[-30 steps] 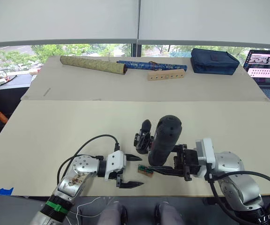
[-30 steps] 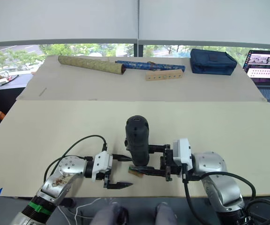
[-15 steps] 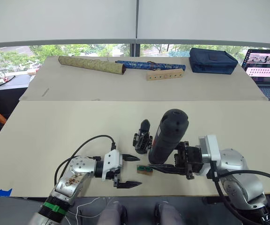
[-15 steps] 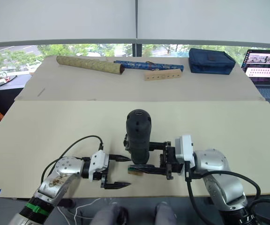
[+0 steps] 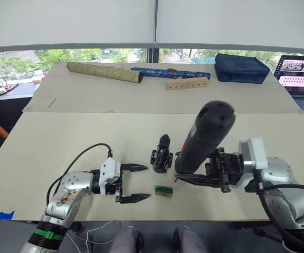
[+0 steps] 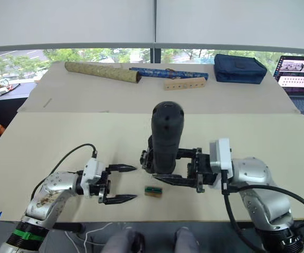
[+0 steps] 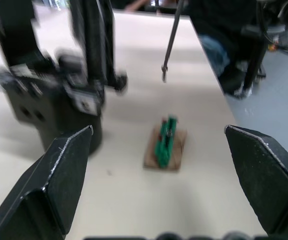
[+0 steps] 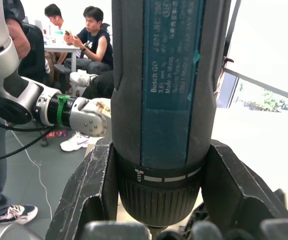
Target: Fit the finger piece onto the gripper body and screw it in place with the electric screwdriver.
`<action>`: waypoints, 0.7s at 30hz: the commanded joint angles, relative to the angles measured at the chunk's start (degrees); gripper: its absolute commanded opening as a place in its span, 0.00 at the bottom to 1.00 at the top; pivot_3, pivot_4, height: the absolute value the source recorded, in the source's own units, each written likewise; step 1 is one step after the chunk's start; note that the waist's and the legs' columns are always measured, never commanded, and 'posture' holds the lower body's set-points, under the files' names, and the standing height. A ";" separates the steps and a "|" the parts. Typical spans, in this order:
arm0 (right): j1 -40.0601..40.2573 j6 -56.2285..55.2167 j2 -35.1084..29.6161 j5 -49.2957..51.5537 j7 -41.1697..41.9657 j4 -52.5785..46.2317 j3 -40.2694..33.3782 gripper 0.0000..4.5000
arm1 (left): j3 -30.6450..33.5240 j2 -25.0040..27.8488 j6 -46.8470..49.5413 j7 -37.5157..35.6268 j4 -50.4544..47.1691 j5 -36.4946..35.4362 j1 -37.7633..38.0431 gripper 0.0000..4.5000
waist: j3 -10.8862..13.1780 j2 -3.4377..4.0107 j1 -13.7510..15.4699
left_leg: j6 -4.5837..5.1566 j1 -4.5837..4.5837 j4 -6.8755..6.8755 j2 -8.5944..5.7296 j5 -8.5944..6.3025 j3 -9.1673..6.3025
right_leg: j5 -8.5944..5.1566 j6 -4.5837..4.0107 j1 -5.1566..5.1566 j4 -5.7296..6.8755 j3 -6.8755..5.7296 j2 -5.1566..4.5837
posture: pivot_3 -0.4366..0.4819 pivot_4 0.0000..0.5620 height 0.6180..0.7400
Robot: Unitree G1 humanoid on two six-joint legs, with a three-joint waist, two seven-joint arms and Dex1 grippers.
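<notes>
Left gripper (image 5: 136, 183) has backed off leftward, fingers spread and empty; right gripper (image 5: 197, 167) has raised the electric screwdriver (image 5: 203, 138), clamped low on its barrel. Gripper body (image 5: 161, 155) stands mid-table between them. Screwdriver looks heavy, rigid and top-heavy, so grip low by the collar.

Gold tube (image 5: 105, 73), blue tube (image 5: 170, 73), navy pouch (image 5: 241, 68), laptop (image 5: 301, 75)

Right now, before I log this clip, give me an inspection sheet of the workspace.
Surface: beige table, bare near its left edge.
Job's things: gripper body upright at centre; electric screwdriver tilted, bit down.
Clutter: small wooden block; two rolled tubes, drilled wooden bar, dark pouch at the far side.
Grippers: left gripper jaws open, holding nothing; right gripper clamped on the screwdriver.
Cables: black cable on the left arm.
Surroundings: laptop, windows.
</notes>
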 commanded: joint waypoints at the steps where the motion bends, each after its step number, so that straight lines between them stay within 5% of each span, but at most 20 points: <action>1: -2.12 0.88 -1.23 4.02 -0.70 -2.58 -3.80 0.42 | 2.87 1.66 2.04 -0.78 -2.78 -3.18 -0.87 1.00 | 0.00 0.00 0.02 | 0.00 0.02 0.00 0.00 0.00 0.00 | 0.00 0.00 0.02 0.00 0.00 0.00 | 0.48 0.27 1.00; 21: -14.19 4.66 0.22 5.39 -4.88 7.65 -5.81 0.42 | 5.12 -0.82 8.59 2.75 1.71 -5.00 -9.53 1.00 | 0.02 -0.03 0.00 | -0.04 -0.03 0.01 -0.03 0.03 0.05 | 0.00 0.01 0.01 -0.02 0.00 0.04 | 0.48 0.27 1.00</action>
